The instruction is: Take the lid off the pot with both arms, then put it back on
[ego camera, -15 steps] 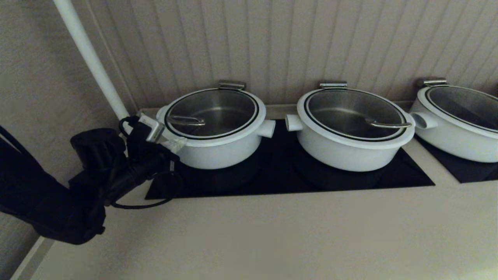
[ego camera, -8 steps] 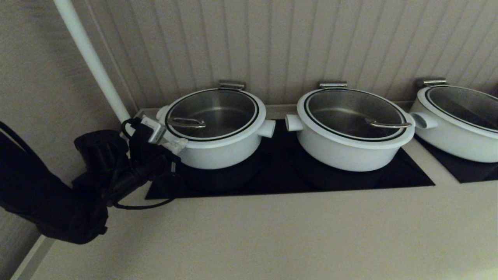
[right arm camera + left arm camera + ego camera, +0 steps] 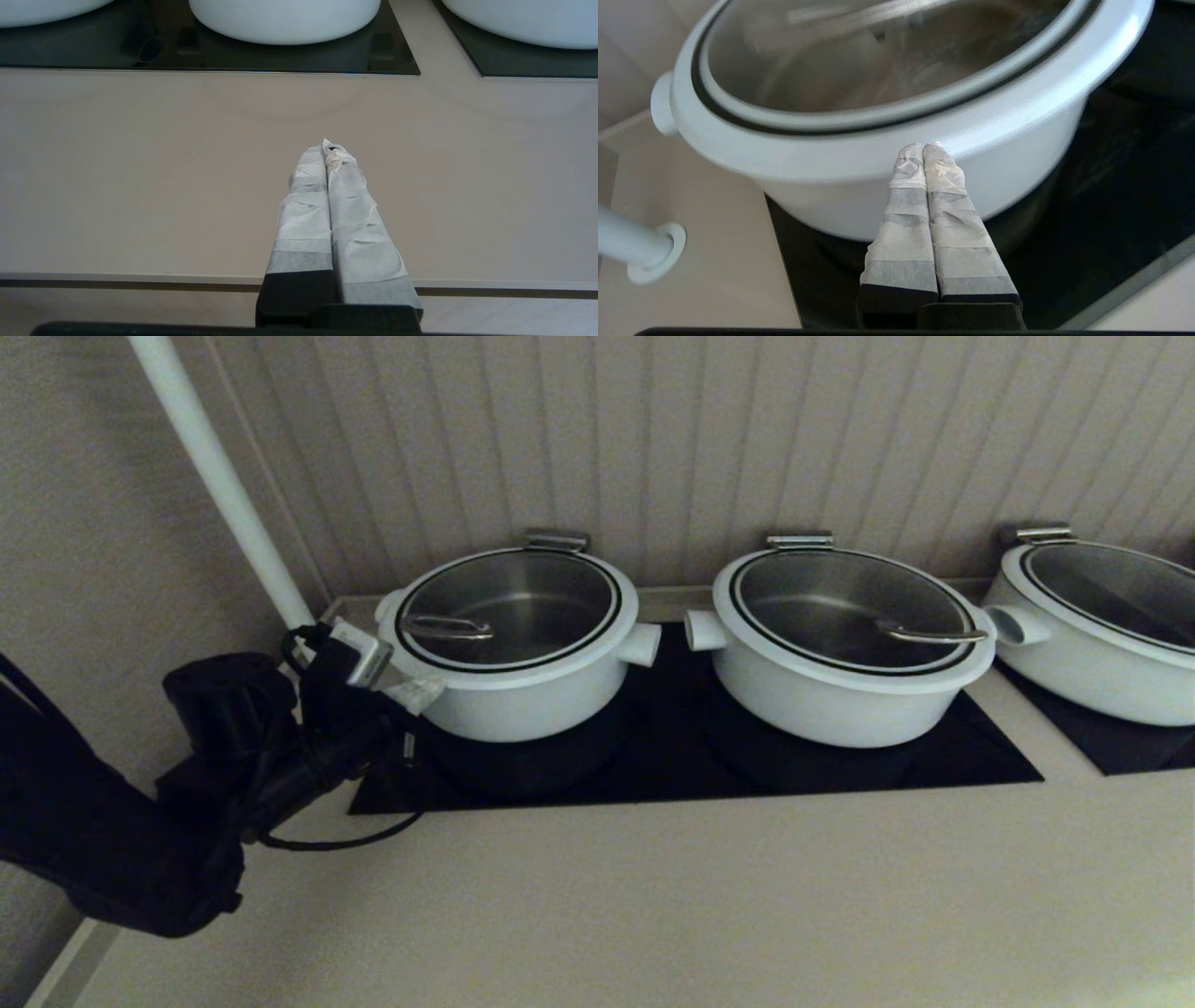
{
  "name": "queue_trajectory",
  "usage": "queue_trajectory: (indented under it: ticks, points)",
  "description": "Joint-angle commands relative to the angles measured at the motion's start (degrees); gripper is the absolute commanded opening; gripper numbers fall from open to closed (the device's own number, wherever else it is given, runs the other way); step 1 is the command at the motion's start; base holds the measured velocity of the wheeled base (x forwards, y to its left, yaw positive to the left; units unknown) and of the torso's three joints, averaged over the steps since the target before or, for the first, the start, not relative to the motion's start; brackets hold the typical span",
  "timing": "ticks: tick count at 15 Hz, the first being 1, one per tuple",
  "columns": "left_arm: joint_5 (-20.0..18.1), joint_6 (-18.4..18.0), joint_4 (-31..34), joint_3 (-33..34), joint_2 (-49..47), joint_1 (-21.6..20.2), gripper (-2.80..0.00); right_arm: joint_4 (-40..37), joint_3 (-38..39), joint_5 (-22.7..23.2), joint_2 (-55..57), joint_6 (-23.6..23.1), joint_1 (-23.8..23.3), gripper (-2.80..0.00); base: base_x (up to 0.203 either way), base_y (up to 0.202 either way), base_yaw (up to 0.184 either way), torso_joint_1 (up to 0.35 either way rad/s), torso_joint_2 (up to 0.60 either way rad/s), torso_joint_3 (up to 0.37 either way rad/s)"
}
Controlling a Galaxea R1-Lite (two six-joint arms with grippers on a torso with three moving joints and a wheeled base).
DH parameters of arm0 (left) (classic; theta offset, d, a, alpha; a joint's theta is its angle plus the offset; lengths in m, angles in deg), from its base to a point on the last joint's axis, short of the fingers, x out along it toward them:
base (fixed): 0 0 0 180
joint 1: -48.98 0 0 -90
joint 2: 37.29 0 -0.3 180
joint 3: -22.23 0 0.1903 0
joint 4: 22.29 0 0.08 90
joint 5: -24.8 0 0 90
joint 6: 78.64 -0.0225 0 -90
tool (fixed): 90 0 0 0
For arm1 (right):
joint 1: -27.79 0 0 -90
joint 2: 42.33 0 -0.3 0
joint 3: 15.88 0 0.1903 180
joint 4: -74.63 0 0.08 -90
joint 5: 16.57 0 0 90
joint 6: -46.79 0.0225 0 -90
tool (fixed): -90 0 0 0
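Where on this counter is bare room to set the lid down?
The wide beige counter in front of the black cooktop is bare. Crowded: the narrow gap between the pot and the middle pot, and its left side, where the left gripper sits.

Wall behind: you face a pale wall of narrow vertical ribbed panels (image 3: pixel 709 439).
Side wall: on your left stands a plain beige textured wall (image 3: pixel 75 504).
Pole: a round white pole (image 3: pixel 217 476) slants up from the counter's far left corner.
Counter: a smooth beige counter (image 3: pixel 653 896) carries two inset glossy black glass cooktop panels (image 3: pixel 971 756).
Light: you see it dim and even.
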Motion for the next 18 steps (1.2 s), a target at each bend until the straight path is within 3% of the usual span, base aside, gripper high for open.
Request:
queue_trajectory:
  ticks: [1,12,18]
  points:
    - [-0.1,0.0,-0.6,1.5,1.9,0.0,-2.8,0.0,0.0,0.0,0.1,-0.1,0.0,-2.8,0.0,0.0,0.0,0.0,0.0,0.0]
    - [0.2,0.4,-0.5,8.6,11.7,-0.5,-2.8,0.0,0.0,0.0,0.1,-0.1,0.0,-2.8,0.0,0.0,0.0,0.0,0.0,0.0]
    - [0.3,0.4,-0.5,16.8,19.6,-2.5,-2.8,0.0,0.0,0.0,0.1,-0.1,0.0,-2.8,0.0,0.0,0.0,0.0,0.0,0.0]
